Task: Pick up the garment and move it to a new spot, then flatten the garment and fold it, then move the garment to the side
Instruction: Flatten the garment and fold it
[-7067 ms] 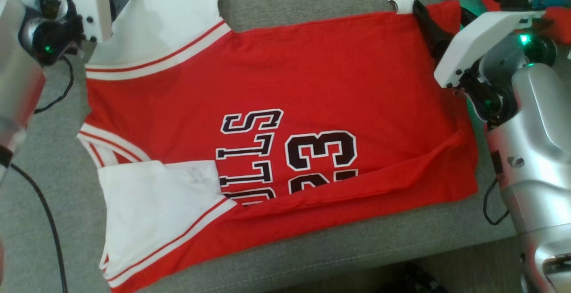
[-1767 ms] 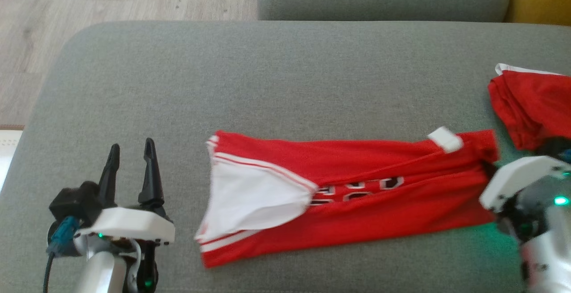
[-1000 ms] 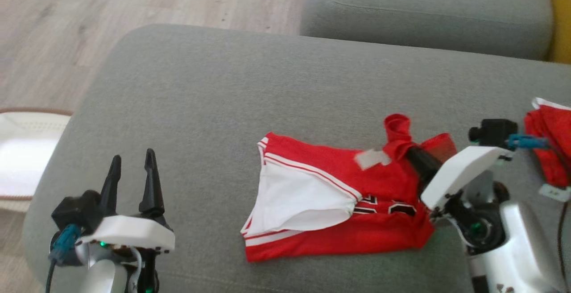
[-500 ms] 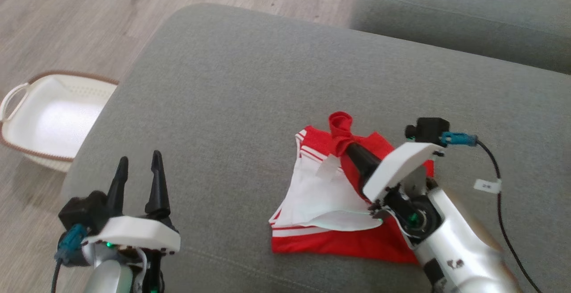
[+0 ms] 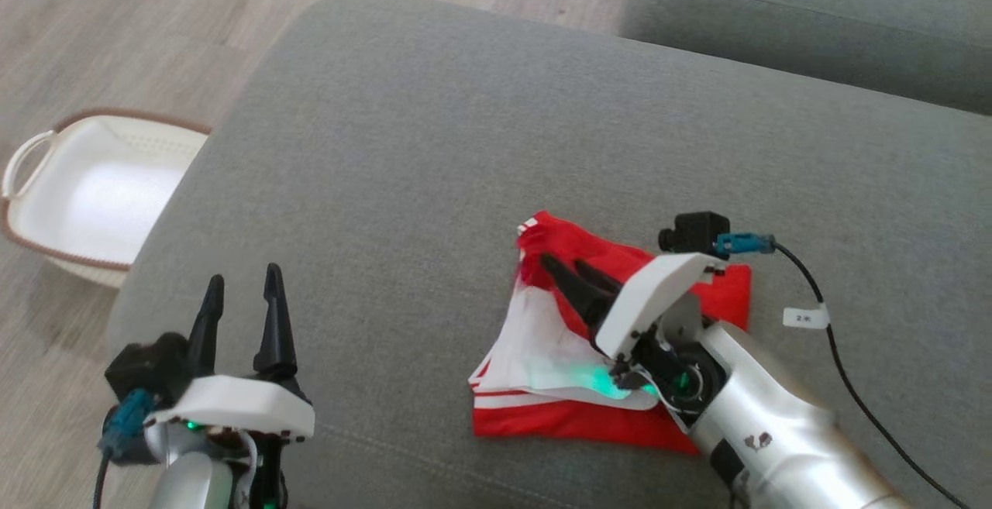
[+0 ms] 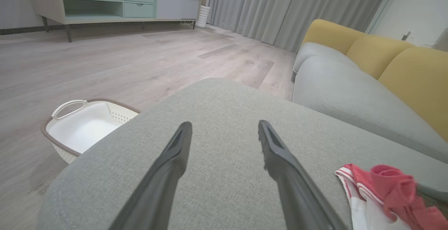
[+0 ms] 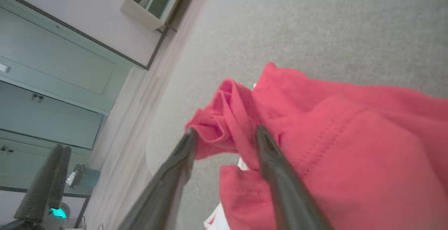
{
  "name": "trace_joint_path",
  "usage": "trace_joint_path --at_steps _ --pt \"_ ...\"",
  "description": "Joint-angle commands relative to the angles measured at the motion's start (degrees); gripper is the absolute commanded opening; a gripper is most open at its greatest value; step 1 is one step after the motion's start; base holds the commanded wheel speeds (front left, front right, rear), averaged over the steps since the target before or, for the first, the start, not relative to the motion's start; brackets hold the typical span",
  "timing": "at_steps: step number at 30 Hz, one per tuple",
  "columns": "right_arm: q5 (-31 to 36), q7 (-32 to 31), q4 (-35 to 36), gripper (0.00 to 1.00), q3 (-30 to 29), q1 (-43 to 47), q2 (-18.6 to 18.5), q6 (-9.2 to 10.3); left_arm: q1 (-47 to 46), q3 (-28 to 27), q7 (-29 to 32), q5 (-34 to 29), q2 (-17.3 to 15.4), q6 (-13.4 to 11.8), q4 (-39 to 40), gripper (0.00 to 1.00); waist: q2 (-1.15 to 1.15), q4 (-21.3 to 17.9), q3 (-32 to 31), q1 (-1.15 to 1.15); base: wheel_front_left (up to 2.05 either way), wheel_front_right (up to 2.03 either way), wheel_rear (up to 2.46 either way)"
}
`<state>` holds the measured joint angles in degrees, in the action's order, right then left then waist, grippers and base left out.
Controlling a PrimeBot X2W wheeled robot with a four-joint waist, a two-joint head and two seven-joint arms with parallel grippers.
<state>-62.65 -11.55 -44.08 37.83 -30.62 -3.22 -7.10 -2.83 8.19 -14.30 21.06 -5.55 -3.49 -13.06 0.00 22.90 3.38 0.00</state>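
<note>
Folded red-and-white garment (image 5: 542, 346) on grey sofa (image 5: 434, 145)

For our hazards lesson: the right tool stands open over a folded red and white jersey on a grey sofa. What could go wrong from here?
1. Cloth of the red and white jersey bunches between the right tool's fingers; withdrawing might snag it and undo the fold.
2. The layers lie rumpled, so sliding it aside could spill them.

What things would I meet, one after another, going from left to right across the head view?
basket → left gripper → garment → small white tag. The right gripper overlaps the garment, so it is left out.
</note>
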Motion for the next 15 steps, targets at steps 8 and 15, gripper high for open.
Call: trace_joint_path --at_steps 8,15 --pt "-4.3 5.4 11.0 1.00 -2.2 -4.6 -1.5 -0.39 -2.2 -4.1 -0.7 -1.0 -0.4 0.0 2.5 1.00 0.00 -5.5 -1.3 0.00 0.00 0.00 0.00" --pt "2.5 10.5 14.2 1.00 -10.2 -2.0 -13.6 -0.39 -1.6 -4.6 -0.7 -1.5 -0.1 0.3 3.5 1.00 0.00 -7.5 -1.9 0.00 0.00 0.00 0.00"
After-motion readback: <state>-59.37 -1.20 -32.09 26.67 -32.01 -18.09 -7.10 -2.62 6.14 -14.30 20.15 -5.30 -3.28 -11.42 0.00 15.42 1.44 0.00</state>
